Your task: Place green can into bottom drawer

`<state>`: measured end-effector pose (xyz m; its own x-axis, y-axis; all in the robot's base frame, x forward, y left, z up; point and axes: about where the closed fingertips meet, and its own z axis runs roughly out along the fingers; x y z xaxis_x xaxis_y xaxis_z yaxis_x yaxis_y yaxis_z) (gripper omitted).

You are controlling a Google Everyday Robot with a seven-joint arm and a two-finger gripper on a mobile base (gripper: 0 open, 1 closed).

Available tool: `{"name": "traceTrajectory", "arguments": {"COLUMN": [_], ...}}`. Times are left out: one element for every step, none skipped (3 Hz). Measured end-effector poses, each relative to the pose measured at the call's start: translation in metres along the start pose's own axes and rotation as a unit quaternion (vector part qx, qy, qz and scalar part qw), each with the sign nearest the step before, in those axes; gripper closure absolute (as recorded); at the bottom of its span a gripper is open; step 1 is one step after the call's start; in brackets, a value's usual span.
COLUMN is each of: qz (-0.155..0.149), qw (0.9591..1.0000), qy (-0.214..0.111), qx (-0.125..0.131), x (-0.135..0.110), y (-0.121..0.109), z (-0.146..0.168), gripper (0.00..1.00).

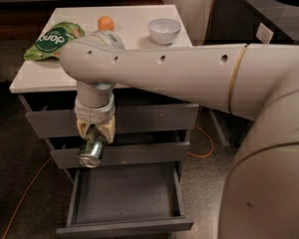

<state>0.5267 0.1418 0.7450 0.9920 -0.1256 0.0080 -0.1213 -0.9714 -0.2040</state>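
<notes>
A: Where do we have the green can (pixel 92 151)?

B: Left of centre in the frame, clenched in our claw (pixel 95 133) and tilted, its shiny end toward the lower left. It hangs in front of the middle drawer (pixel 144 153), above the back left part of the bottom drawer (pixel 132 193), which stands pulled out along the frame's lower edge, its grey floor bare.

A: So which step are we in?

B: The carry, we judge: the can is held but not yet inside.

A: And next?

B: We'd lower it toward the frame's bottom, clear of the drawer's left wall, and let go only when it's low, since a can laid on its side may roll.

A: The bench (pixel 134 44)?

B: Upper frame, with the snack bag (pixel 55 39), orange (pixel 105 22) and bowl (pixel 164 30), all well apart from our path.
</notes>
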Motion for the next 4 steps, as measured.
{"name": "traceTrajectory", "arguments": {"qz": [0.01,0.003,-0.017,-0.032], "qw": [0.9999,0.9998,0.9998,0.9994], "qy": [-0.002,-0.005,-0.005,0.006], "qx": [-0.011,-0.018,-0.012,-0.01], "x": [-0.008,-0.016,-0.021,-0.013], "y": [0.032,0.056,0.078,0.104], "z": [0.039,0.077,0.12,0.168], "gripper": [1.0,1.0,1.0,1.0]}}
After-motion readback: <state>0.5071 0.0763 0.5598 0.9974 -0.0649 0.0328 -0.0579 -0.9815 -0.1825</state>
